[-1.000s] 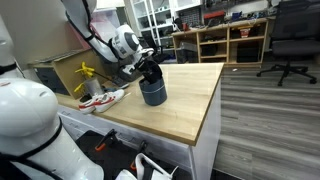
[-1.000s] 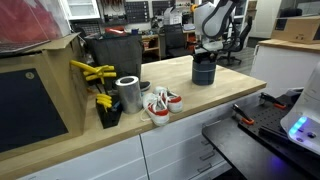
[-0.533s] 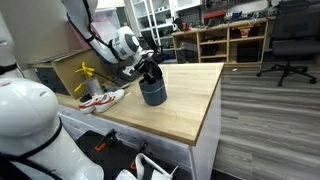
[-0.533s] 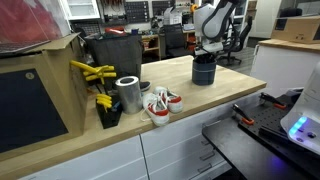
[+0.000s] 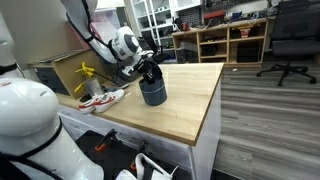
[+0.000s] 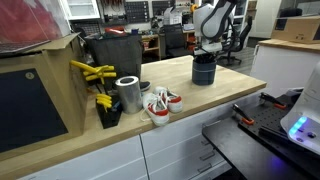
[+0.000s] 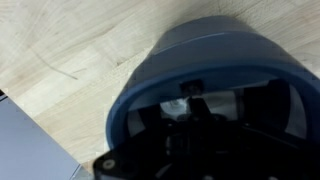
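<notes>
Pincer: the gripper [image 5: 149, 76] is clenched, its jaws drawn together at the mouth of the dark blue-grey cup [image 5: 153, 93]; it comes straight down from above in both exterior views [image 6: 207, 53].
Hard to make out: whether the jaws pinch the cup's wall or merely sit inside its rim cannot be told. In the wrist view the gripper [image 7: 195, 122] is only a dark mass low in the picture.
Cup, place: it stands on the wooden tabletop [image 5: 192, 105], towards the end away from the clutter, well apart from the other things [image 6: 204, 72].
Cup, axis: upright, mouth up, long axis vertical; the wrist view looks down on its round rim [image 7: 205, 38].
Cup, contents: the inside is shadowed and mostly blocked by the gripper; nothing else can be made out in it.
Further out: a pair of white and red sneakers [image 6: 160, 104] lies on the tabletop, just beside a shiny metal can [image 6: 128, 93].
Beyond: yellow clamps [image 6: 92, 72] are at the edge of a black bin [image 6: 113, 48]; what the bin holds is hidden.
</notes>
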`<action>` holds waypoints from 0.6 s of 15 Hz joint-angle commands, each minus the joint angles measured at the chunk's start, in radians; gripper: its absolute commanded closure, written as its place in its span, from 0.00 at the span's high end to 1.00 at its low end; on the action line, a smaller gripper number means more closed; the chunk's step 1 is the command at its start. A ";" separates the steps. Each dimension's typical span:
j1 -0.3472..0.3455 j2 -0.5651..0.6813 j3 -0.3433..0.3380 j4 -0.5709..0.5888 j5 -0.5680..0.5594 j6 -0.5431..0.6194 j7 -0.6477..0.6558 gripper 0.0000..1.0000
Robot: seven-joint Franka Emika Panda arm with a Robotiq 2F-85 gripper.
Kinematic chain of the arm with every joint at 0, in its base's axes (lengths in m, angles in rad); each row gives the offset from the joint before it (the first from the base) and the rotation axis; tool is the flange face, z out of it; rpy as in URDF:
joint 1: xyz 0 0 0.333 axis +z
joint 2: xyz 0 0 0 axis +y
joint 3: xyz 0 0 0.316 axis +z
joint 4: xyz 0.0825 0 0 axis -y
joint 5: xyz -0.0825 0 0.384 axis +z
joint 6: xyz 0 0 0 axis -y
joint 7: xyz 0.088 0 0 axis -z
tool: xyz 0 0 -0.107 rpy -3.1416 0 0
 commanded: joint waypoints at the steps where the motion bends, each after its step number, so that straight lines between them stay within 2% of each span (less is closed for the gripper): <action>1: 0.009 -0.012 0.007 0.010 0.048 -0.043 -0.005 0.00; 9: -0.003 -0.096 0.061 0.088 0.261 -0.159 -0.081 0.00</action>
